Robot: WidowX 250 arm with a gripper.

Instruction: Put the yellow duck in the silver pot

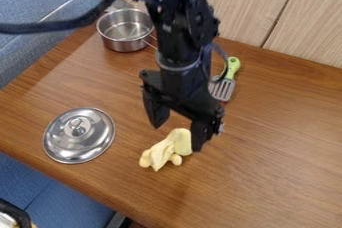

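Camera view: black gripper (178, 137), fingers apart, above a yellow duck (164, 152).
We find the duck lying on the wooden table (274, 167), outside the silver pot (125, 46) at upper left. We judge lining up nearly done; grasping, lifting and placing are left.

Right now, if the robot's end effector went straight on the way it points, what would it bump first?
Probably the yellow duck, since the open end effector points down at it, though the depth is unclear from this angle.
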